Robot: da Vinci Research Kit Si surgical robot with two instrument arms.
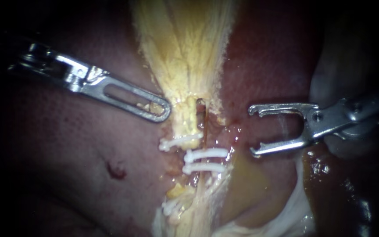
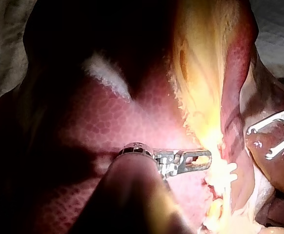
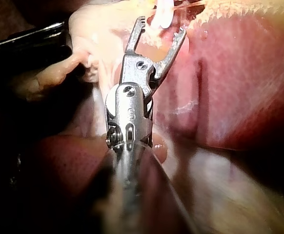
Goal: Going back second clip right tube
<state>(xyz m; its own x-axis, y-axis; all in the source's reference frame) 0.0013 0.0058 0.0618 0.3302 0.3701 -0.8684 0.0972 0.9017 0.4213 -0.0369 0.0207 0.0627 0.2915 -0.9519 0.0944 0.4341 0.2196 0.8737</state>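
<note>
Two white clips [image 1: 207, 153] [image 1: 205, 167] sit one below the other across the thin right tube [image 1: 204, 125]. Another clip [image 1: 180, 141] crosses the yellow left tube [image 1: 185, 123]. My right instrument [image 1: 253, 130] hangs to the right of the clips and apart from them, jaws open and empty. In the right wrist view those jaws [image 3: 161, 28] gape with a white clip [image 3: 162, 13] just ahead. My left instrument [image 1: 161, 109] is shut on yellowish tissue at the gallbladder's [image 1: 185, 48] narrow end; the left wrist view shows that tissue through its jaw window [image 2: 198, 160].
Dark red liver [image 1: 66, 145] lies on both sides of the tubes. A further white clip [image 1: 172, 206] sits lower on the pale strand. Whitish tissue [image 1: 294, 210] runs under the right instrument. A small red spot [image 1: 116, 171] marks the liver.
</note>
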